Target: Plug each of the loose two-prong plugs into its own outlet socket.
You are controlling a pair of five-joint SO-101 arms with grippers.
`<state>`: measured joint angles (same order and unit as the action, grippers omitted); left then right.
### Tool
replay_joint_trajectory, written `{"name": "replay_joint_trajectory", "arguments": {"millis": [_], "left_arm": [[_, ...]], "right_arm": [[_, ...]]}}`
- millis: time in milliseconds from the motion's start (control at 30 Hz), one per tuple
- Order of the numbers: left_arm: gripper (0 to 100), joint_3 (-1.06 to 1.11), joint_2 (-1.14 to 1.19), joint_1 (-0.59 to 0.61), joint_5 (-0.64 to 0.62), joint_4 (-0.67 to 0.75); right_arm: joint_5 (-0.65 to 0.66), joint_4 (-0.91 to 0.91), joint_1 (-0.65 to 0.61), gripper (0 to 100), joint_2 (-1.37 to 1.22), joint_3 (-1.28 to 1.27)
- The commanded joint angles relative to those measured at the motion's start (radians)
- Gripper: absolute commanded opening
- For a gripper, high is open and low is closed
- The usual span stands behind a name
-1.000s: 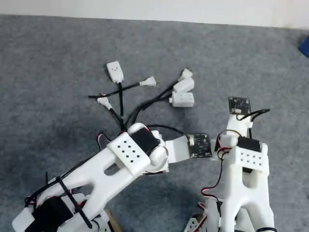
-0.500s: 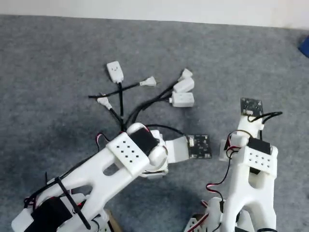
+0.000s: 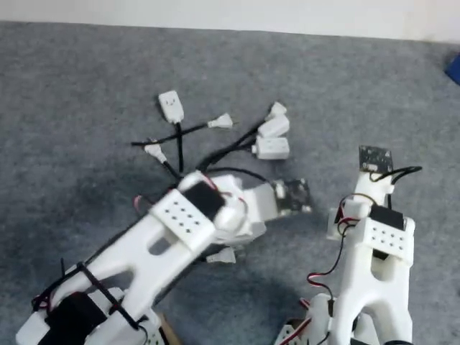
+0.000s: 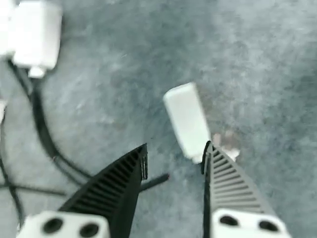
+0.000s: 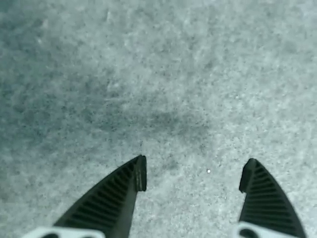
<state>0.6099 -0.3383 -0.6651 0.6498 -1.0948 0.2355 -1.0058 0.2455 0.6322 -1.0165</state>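
In the high view, white outlet sockets (image 3: 272,148) and a loose plug (image 3: 221,121) on black cables (image 3: 215,152) are seen on the grey carpet (image 3: 86,86), just beyond the left arm (image 3: 180,223). The right arm (image 3: 374,237) is set well apart.

In the left wrist view, the left pincer (image 4: 173,158) is seen partly open with nothing gripped. A white outlet block (image 4: 185,121) is found on the carpet just ahead of the fingertips, close against one of them. An outlet block (image 4: 33,33) is seen farther ahead, off to one side.

In the right wrist view, the right pincer (image 5: 193,173) is spread wide and empty above bare carpet.
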Motion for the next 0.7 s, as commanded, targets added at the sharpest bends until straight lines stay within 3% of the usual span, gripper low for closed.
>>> {"name": "replay_joint_trajectory", "arguments": {"millis": [0,267,433,667], "left_arm": [[19,-0.047,0.093,-0.022,-0.018,0.052],[19,-0.294,0.386,0.058,-0.028,0.054],[19,-0.403,0.420,0.116,0.037,-0.054],[19,-0.387,0.421,0.163,0.051,-0.081]], "right_arm": [[0.012,0.001,0.012,29.9,-0.002,0.044],[0.012,0.001,0.008,29.9,-0.002,0.042],[0.012,0.001,0.008,29.9,-0.002,0.042],[0.012,-0.001,0.008,29.9,-0.002,0.042]]}}
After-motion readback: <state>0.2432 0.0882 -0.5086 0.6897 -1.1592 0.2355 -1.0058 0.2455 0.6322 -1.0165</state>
